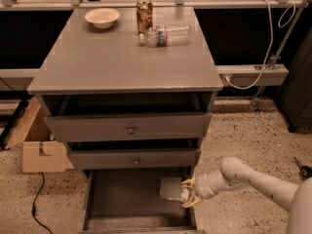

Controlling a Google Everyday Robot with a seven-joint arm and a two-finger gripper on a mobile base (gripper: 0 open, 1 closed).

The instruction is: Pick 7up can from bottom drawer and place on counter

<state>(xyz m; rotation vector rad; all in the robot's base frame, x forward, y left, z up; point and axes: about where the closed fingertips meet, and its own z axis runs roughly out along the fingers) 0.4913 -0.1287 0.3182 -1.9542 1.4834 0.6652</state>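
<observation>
Camera view: the 7up can (170, 188) is gripped by the closed hand (188, 194) above the bottom drawer (122, 199), below the front right corner of the bench (122, 62). It looks light and dented, so it should be squeezed softly round the middle.

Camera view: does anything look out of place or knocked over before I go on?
Only the bottle: it lies on its side on the counter, next to the upright brown can. No spill shows. The gripper is raised above the bottom drawer, at the right end of the 7up can.
</observation>
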